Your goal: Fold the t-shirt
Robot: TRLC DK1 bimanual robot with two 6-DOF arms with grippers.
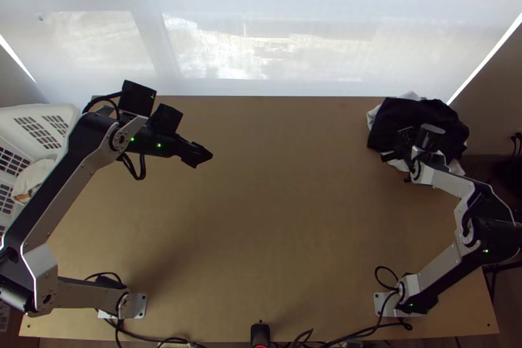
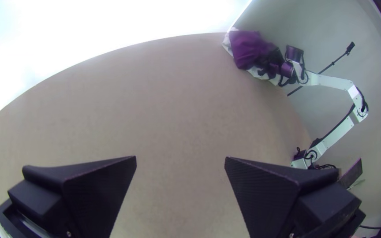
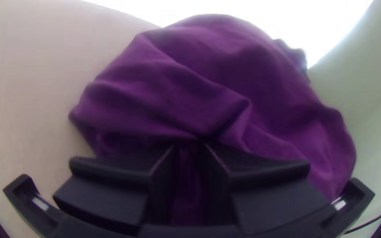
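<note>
Well, 1 basket (image 1: 14, 117) holds cloth (image 1: 31, 179), left jaws (image 1: 199, 155) released, right jaws (image 1: 391, 155) grasping fabric (image 1: 406, 114)

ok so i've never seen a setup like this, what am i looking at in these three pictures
This is a two-armed robot: a left arm and a right arm at a wooden table. One picture looks down from a camera above the table's near edge; the other two come from cameras on each arm's wrist, with that arm's fingers at the bottom. At the table's far right corner lies a bunched heap: dark cloth, purple in the wrist views, with lighter cloth beneath. The right gripper appears to pinch the dark cloth. The left gripper is open, holding nothing, over the table.
</note>
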